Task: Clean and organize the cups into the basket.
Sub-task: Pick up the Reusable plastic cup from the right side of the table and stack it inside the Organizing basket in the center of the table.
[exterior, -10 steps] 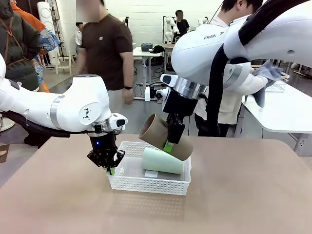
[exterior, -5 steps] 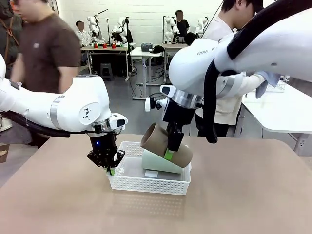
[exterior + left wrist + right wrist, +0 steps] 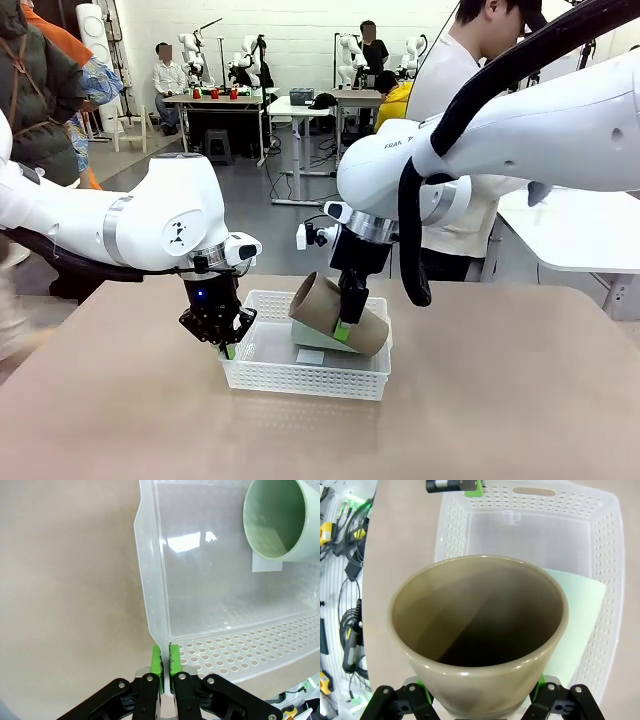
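- My left gripper (image 3: 228, 346) sits at the left end of the basket (image 3: 300, 376). Its two fingers are pressed together on the basket's thin side wall, close to a corner.
- In the left wrist view I see this wall pinched between the green pads (image 3: 156, 659), with no free gap between them.
- The basket stands flat on the tan table (image 3: 480, 400), about in the middle, with one long perforated side turned to my camera.
- The mint green cup (image 3: 277, 520) lies on its side on the basket floor, in the right half. Its open mouth is turned toward the end that my left gripper holds.
- A small white label (image 3: 266, 565) lies flat on the basket floor, just beside the rim of the mint green cup.
- My right gripper (image 3: 343, 330) comes down from above and is clamped on the tan-brown cup (image 3: 335, 312), with one finger on each side of its outer wall.
- The tan-brown cup is tilted, with the open mouth up and to the left and the base lower to the right. It is within the outline of the basket, directly over the mint green cup.
- I cannot tell if the two cups touch, because the tan-brown cup hides most of the mint green cup from the front.
- A person (image 3: 450, 100) in a white top stands at the far side of the table, behind my right arm.
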Controlling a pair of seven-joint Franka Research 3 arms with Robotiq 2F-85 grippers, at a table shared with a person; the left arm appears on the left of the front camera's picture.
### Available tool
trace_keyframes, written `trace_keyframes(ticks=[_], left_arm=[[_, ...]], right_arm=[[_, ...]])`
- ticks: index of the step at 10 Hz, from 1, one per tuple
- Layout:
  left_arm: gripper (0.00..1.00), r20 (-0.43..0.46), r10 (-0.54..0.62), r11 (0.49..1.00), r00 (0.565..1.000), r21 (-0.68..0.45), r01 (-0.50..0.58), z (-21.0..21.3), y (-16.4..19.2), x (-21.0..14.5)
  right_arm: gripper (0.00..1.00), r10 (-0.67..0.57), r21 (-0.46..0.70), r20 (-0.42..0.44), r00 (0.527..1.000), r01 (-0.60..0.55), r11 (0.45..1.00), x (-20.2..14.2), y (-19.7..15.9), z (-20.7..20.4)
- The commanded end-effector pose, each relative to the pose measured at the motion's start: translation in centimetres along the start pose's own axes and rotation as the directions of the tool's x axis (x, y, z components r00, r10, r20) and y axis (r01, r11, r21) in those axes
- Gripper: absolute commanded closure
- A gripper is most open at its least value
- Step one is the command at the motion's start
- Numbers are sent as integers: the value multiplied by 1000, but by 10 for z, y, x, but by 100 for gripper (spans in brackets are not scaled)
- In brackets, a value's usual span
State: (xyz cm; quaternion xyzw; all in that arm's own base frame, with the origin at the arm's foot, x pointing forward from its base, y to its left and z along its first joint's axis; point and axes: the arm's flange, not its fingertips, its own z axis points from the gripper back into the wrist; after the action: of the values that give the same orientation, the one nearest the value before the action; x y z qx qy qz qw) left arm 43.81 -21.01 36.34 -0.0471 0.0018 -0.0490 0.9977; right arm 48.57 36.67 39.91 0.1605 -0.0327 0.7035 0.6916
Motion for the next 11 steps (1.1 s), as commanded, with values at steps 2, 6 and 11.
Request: trace_keyframes(ticks=[2,6,11], left_arm=[[96,0,-6,1000,1000,8,6,-1,0,0],[96,0,-6,1000,1000,8,6,-1,0,0],[96,0,-6,1000,1000,8,6,-1,0,0]], right_arm=[[16,-32,40,-49,998,34,999,7,-17,-13],[16,-22,108,-84,996,31,994,11,-28,-36],[0,-10,141,-103,995,25,990,15,-28,-47]])
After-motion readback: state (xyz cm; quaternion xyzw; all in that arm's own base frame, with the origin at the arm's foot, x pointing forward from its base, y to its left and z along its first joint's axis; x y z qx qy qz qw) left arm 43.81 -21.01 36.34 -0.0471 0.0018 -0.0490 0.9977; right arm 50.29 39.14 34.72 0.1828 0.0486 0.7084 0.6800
